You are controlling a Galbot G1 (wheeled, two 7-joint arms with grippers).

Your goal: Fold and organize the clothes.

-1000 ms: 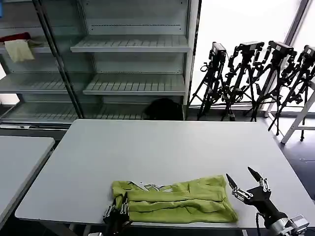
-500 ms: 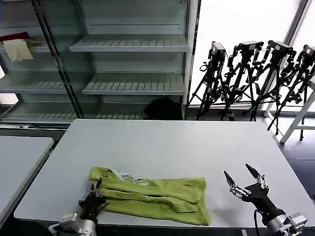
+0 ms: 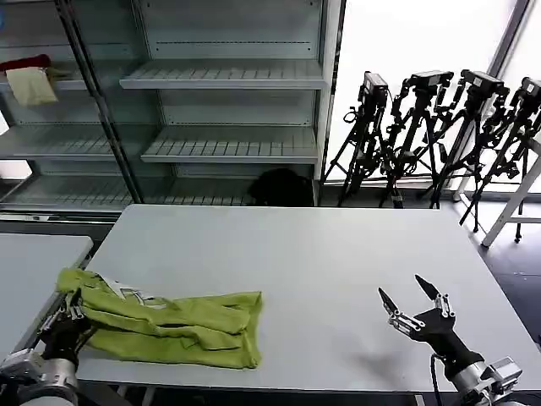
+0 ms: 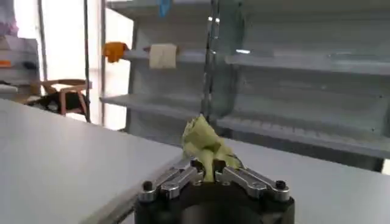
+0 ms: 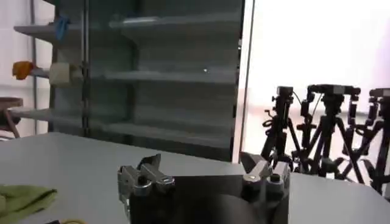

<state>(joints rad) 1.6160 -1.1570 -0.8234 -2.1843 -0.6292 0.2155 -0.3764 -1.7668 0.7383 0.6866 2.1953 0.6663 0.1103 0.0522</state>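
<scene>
Left gripper [image 4: 210,173] pinches T-shirt [image 3: 169,326] — seemingly.

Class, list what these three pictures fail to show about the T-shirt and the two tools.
- T-shirt: neck and sleeves, buried in its own folds, head view.
- Left tool: the pinched shirt edge, covered by its fingers, left wrist view.
- Right tool: nothing, its fingertips show in the right wrist view.

Lime-green T-shirt [image 3: 169,326], seemingly printed
</scene>
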